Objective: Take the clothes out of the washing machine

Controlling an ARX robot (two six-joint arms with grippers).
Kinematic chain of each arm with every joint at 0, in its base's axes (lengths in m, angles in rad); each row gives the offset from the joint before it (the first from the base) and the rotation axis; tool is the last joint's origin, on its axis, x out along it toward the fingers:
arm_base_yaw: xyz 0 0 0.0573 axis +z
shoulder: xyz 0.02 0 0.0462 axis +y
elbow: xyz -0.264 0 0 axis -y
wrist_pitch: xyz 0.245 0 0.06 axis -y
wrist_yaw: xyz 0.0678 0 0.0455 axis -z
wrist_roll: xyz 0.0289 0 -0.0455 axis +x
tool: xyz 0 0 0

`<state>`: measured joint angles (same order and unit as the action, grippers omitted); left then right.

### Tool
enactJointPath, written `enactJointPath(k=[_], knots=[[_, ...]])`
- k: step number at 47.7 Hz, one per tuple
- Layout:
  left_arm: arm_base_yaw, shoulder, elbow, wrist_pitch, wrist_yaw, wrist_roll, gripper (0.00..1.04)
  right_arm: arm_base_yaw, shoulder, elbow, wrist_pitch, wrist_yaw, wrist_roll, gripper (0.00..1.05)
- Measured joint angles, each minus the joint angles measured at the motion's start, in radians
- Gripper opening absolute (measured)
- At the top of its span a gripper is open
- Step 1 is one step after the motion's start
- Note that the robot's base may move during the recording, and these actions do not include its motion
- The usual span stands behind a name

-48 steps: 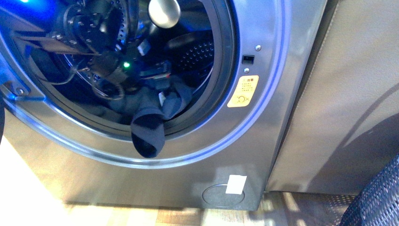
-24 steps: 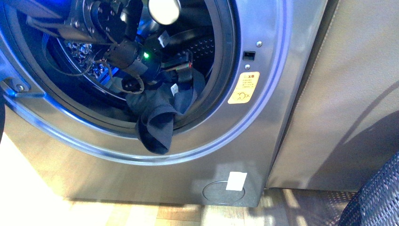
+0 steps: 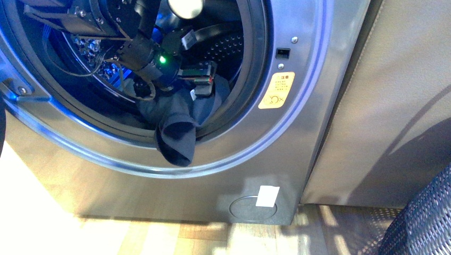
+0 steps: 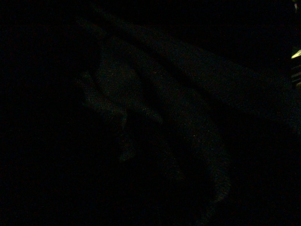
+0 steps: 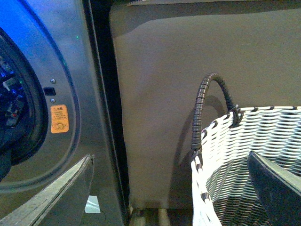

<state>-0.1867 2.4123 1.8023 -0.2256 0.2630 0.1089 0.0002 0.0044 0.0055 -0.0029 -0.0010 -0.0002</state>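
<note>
Clothes (image 3: 178,141) seemingly held, front view, basket (image 5: 244,155) right-wrist too

Porthole of the large grey metallic washing machine (image 3: 298,122) crowded — black cabled left arm (image 3: 133,48) fills its upper left, navy-blue knit garment (image 3: 178,141) drapes over the lower rim. Top of the white-and-grey woven basket (image 5: 244,141) open.

A tall beige padded panel (image 3: 393,101) rises from a pale wooden floor (image 3: 159,239) streaked with bright sunlight. A white-and-grey woven basket (image 5: 254,141) with a dark wrapped handle (image 5: 203,103) sits just before the panel. The left wrist view is dark.
</note>
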Motion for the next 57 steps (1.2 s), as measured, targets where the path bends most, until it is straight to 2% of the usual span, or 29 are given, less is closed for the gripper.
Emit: enactJointPath(k=[5, 19, 23, 29, 36, 57], knots=[[0.006, 0.014, 0.0, 0.016, -0.016, 0.004, 0.96, 0.0, 0.0, 0.0, 0.0, 0.0, 0.0, 0.97], [0.01, 0.002, -0.06, 0.09, -0.027, 0.042, 0.55, 0.0, 0.0, 0.0, 0.0, 0.0, 0.0, 0.97], [0.011, -0.023, -0.095, 0.151, -0.051, 0.043, 0.37, 0.0, 0.0, 0.0, 0.0, 0.0, 0.0, 0.97], [0.014, -0.053, -0.152, 0.213, -0.051, 0.045, 0.25, 0.0, 0.0, 0.0, 0.0, 0.0, 0.0, 0.97], [0.019, -0.116, -0.256, 0.297, -0.055, 0.068, 0.21, 0.0, 0.0, 0.0, 0.0, 0.0, 0.0, 0.97], [0.044, -0.349, -0.6, 0.489, -0.001, 0.105, 0.2, 0.0, 0.0, 0.0, 0.0, 0.0, 0.0, 0.97]])
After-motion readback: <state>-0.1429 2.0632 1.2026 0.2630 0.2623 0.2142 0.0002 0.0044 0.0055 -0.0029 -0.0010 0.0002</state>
